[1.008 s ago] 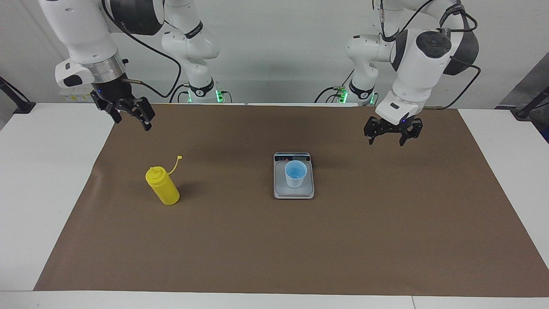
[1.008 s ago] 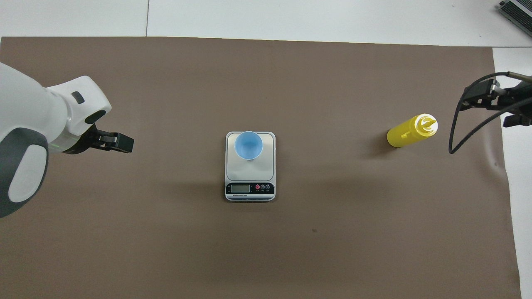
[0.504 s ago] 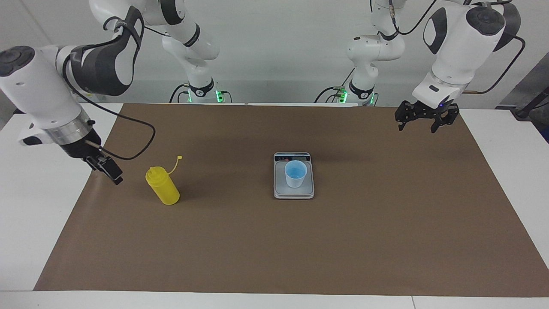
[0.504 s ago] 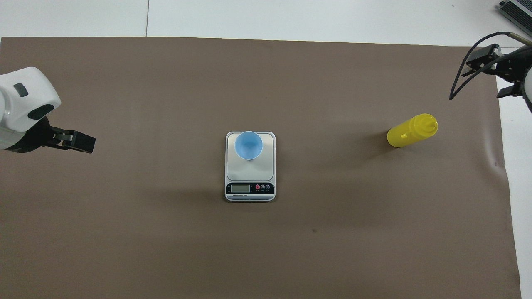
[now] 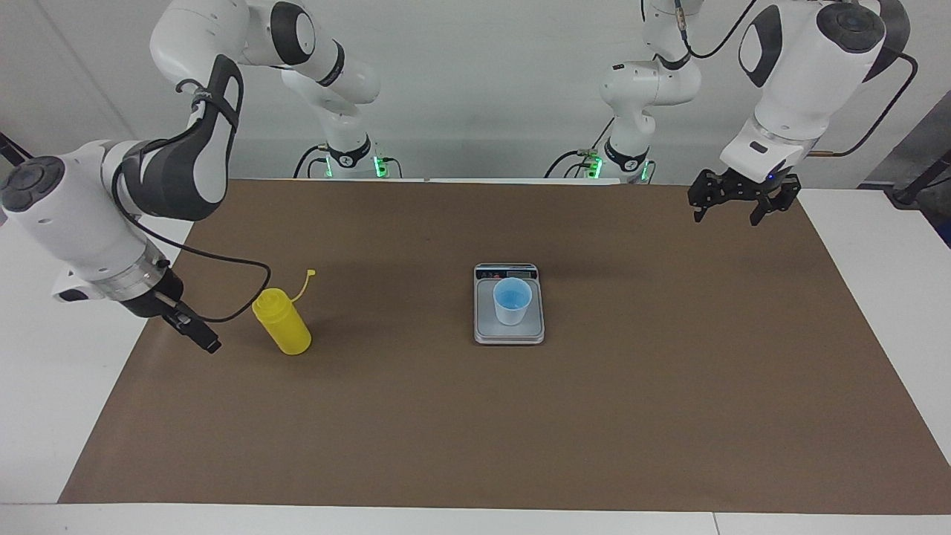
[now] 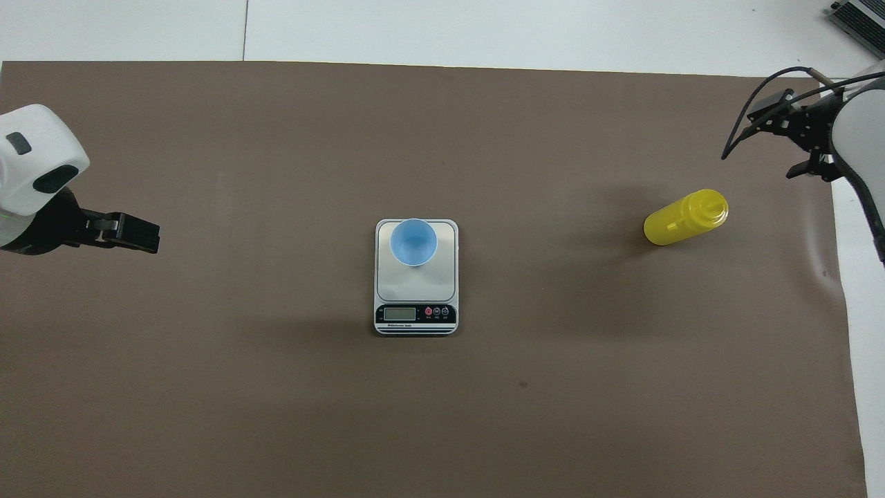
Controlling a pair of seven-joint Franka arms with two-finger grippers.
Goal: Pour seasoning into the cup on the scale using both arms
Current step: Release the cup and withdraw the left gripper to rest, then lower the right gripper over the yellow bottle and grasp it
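Note:
The yellow seasoning bottle stands upright on the brown mat toward the right arm's end of the table, its tethered cap hanging off the nozzle. My right gripper is well above the table near the bottle, open, a short gap away and holding nothing. At mid-table the light blue cup stands on the scale, whose display strip faces the robots. My left gripper hangs open and empty over the mat at the left arm's end.
A brown mat covers most of the white table. A black cable loops from the right wrist close to the bottle. A grey device sits off the mat at a table corner farthest from the robots.
The right gripper came down from high over the mat's edge but stayed well above the table. The left gripper rose and swung away from the scale toward its end, then held. Bottle, cup and scale stayed put.

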